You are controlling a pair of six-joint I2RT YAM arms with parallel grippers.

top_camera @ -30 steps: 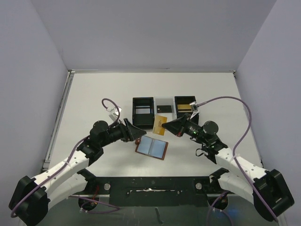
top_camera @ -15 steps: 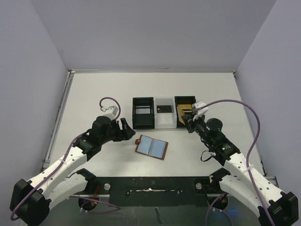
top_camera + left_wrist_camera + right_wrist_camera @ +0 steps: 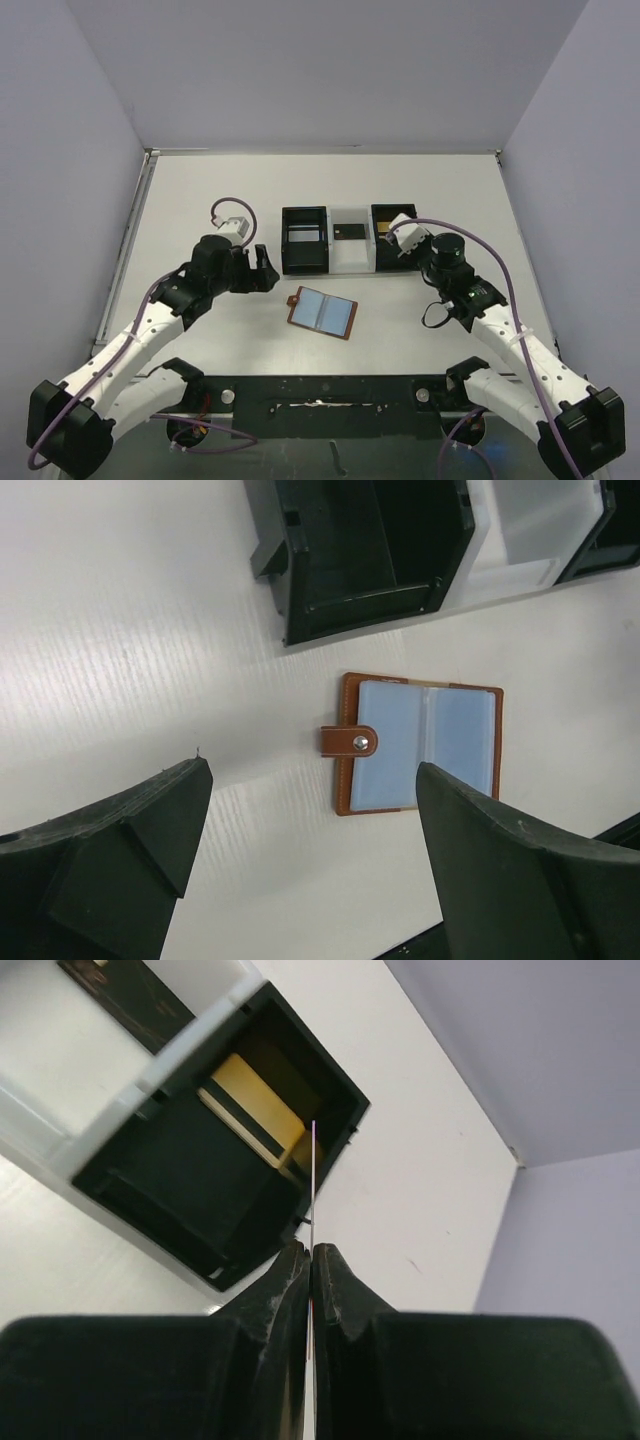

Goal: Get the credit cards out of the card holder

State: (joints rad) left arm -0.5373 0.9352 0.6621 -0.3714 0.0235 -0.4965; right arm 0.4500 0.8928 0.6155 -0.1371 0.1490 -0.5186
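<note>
A brown leather wallet [image 3: 323, 313] lies open and flat on the white table [image 3: 200, 200], nearest the arm bases. Its blue-grey pockets face up and its snap tab points left. Whether any cards sit in the pockets cannot be told.

Just left of it and a little farther back, the left gripper [image 3: 264, 270] hovers with its jaws spread wide, holding nothing and apart from the wallet.

Beyond the wallet stands a three-part tray [image 3: 350, 268]: black box on the left, white middle, black box on the right. A small black card [image 3: 349, 229] lies in the middle part. A gold card [image 3: 255, 1110] rests inside the right box.

Above that right box, the right gripper [image 3: 311, 1250] is clamped tight on a thin card [image 3: 313, 1185], seen edge-on and standing upright between the fingers.
</note>
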